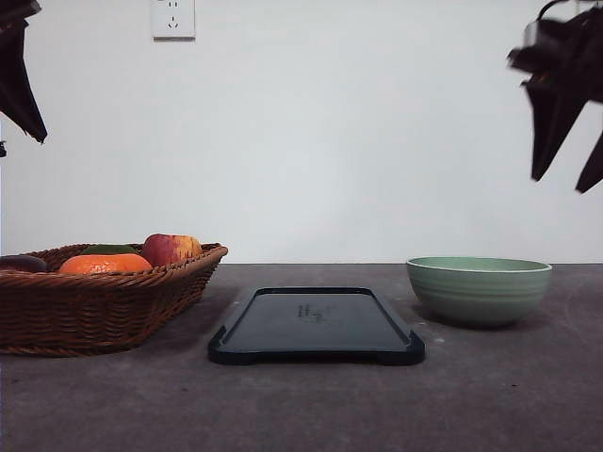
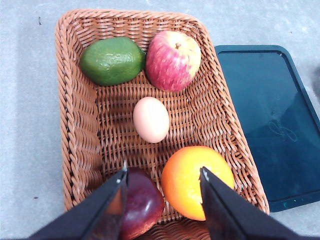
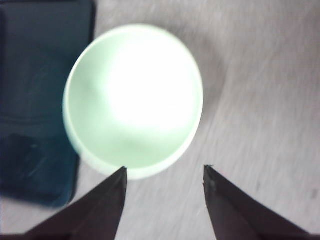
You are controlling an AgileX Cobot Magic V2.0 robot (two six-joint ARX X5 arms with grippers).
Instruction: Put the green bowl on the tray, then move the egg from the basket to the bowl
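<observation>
The basket sits at the left of the table and holds five things: a green avocado-like fruit and a red apple side by side at one end, an orange and a dark red fruit at the other end, and the egg alone in the middle of the woven floor, touching none of them. The egg lies on its side, its long axis running roughly along the basket's length, with the narrower end seeming to point toward the apple end, though that is hard to be sure of. The tray lies flat in the middle of the table, just beside the basket, bare, its long side running away from the camera in the front view. The bowl stands upright on the table to the right of the tray, near it but not on it, and is empty; its inside is washed out and blurred in the right wrist view. The left gripper hangs above the orange end of the basket with its jaws spread wide, holding nothing. The right gripper hangs high above the bowl's near rim, jaws likewise wide apart and empty.
</observation>
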